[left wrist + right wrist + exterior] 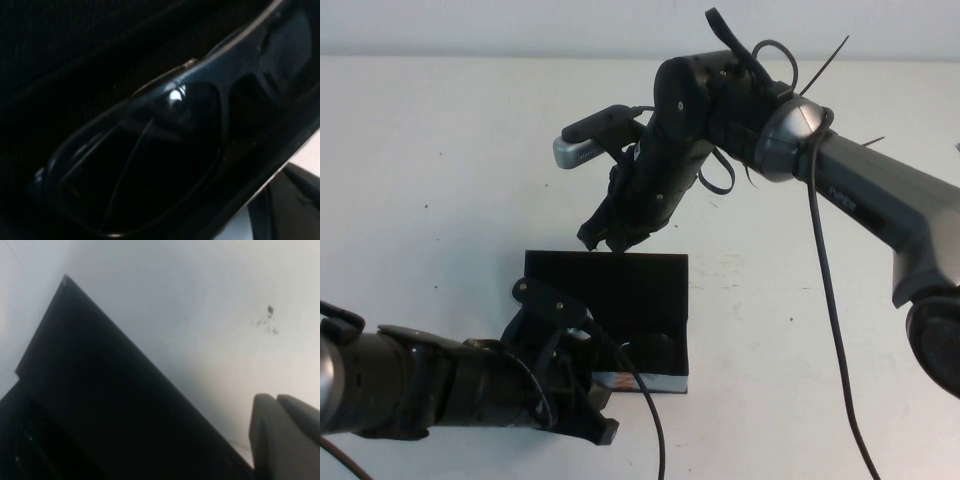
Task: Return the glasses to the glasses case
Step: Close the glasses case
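The black glasses case (pixel 610 275) lies open mid-table, its flap lid flat toward the far side and its patterned front edge (pixel 642 381) toward me. The dark thick-rimmed glasses (pixel 220 75) lie inside the case on its black lining (pixel 75 50); in the high view my left arm mostly hides them. My left gripper (pixel 603 428) sits just off the middle of the case's front edge, its fingers (pixel 295 205) together and empty. My right gripper (pixel 610 240) hangs shut and empty over the far edge of the lid (pixel 100 390), its fingertips (pixel 267 415) above the white table.
The white table (pixel 440 180) surrounds the case. A few dark specks (pixel 267 320) mark it near the lid. My right arm's cables (pixel 830 300) trail down the right side.
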Controlling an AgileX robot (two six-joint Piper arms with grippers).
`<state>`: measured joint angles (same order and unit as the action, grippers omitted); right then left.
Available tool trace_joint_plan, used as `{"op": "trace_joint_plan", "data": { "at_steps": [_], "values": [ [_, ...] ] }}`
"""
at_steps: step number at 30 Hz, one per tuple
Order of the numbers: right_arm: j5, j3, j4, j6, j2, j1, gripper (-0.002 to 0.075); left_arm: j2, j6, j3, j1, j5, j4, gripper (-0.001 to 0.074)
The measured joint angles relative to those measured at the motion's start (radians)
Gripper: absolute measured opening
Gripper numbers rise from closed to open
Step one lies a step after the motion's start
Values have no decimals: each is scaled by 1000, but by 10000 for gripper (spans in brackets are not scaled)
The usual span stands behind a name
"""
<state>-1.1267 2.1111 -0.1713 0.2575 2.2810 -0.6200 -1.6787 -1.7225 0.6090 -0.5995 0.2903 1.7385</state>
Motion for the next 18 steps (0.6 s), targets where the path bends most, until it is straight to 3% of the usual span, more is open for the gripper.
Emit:
{"op": "trace_joint_plan", "data": {
  "at_steps": [12, 18],
  "values": [
    [-46, 12, -50, 18, -6, -5, -13, 0, -2, 0, -2, 10, -3, -1],
    [-95, 5, -96, 18, -8, -60, -13, -2, -2, 0, -4, 8, -3, -1]
  ]
}}
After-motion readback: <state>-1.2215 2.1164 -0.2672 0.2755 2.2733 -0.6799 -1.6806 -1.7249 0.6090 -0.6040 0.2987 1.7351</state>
